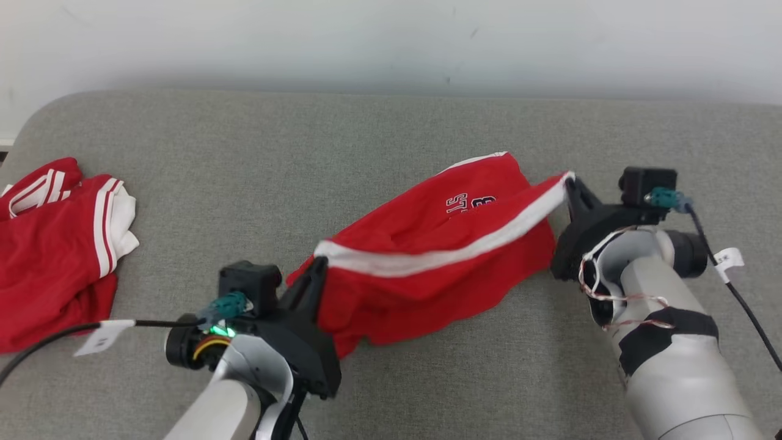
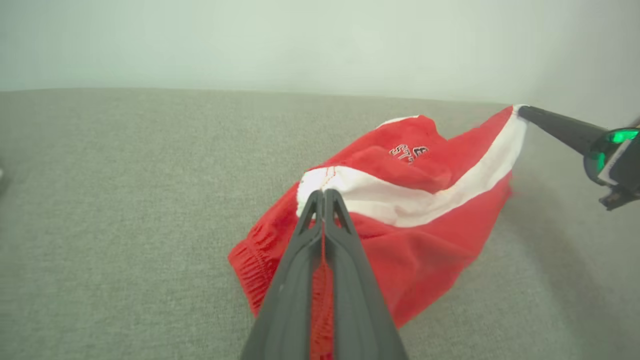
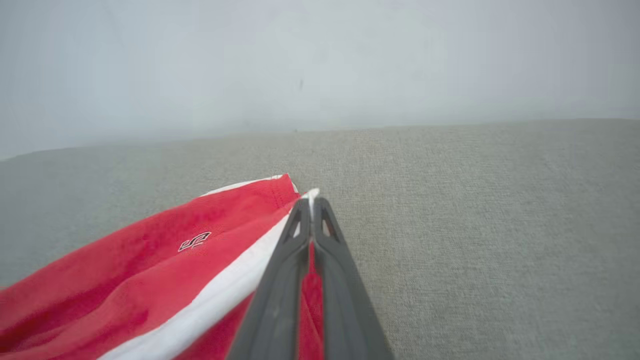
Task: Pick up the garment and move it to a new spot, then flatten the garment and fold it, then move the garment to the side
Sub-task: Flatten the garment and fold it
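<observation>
The garment point(image 1: 427, 256) is a red pair of shorts with a white side stripe and small lettering, hanging between my two grippers just above the grey cushion. My left gripper point(image 1: 319, 264) is shut on the near-left end of the stripe, which also shows as the left gripper point(image 2: 324, 192) pinching the white band of the garment point(image 2: 425, 240). At the far-right corner, my right gripper point(image 1: 569, 178) is shut on the stripe's other end. Its fingertips point(image 3: 320, 205) clamp the white edge of the garment point(image 3: 150, 280). The cloth sags between them.
A second red garment with white stripes point(image 1: 55, 250) lies crumpled at the left edge of the grey cushion point(image 1: 391, 122). A pale wall rises behind. Open cushion lies beyond the shorts and to the right.
</observation>
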Tool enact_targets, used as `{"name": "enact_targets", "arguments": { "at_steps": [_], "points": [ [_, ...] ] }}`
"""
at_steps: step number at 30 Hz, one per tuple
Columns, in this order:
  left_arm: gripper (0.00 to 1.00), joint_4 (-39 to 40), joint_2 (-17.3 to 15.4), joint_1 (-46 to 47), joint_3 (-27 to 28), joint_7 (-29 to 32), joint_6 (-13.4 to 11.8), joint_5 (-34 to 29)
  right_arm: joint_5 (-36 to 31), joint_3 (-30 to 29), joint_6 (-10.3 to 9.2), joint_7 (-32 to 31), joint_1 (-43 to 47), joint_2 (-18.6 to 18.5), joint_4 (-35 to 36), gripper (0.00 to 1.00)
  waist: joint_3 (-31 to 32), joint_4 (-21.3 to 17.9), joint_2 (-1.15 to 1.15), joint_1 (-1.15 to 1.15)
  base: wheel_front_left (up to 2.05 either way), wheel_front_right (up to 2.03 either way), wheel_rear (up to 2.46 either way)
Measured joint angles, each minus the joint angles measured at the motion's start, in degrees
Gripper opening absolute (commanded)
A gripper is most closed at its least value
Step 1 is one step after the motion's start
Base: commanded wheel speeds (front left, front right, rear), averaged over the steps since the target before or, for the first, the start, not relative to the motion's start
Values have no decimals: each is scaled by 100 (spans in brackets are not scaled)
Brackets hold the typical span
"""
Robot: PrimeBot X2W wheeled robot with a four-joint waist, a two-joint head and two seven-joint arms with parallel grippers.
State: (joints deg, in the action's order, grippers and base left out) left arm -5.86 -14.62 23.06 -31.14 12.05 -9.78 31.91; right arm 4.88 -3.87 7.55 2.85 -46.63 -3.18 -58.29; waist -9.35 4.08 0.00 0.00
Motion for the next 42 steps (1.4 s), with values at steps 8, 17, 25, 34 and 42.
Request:
{"name": "enact_targets", "arguments": {
  "at_steps": [8,17,25,34,42],
  "points": [
    [0,211,27,388,472,-773,-3,34,1360,435,0,221,-132,-55,1227,0,76,-165,0,0,0,0,0],
    [0,600,375,839,967,-1533,131,412,2348,655,0,37,116,-380,2798,0,-83,-409,0,0,0,0,0],
    [0,120,526,2122,1633,-1778,465,999,2750,733,0,-331,-629,-270,2853,0,-609,-596,0,1,0,0,0],
    [0,-702,281,3994,2327,-2554,1083,1036,1972,348,1,1066,-2853,-82,1815,0,-1285,-806,0,2,0,0,0],
    [0,-229,599,4212,3054,-2676,1501,683,1555,31,9,1212,-3396,-47,2710,0,-1659,-788,0,1,0,0,0]
  ]
}}
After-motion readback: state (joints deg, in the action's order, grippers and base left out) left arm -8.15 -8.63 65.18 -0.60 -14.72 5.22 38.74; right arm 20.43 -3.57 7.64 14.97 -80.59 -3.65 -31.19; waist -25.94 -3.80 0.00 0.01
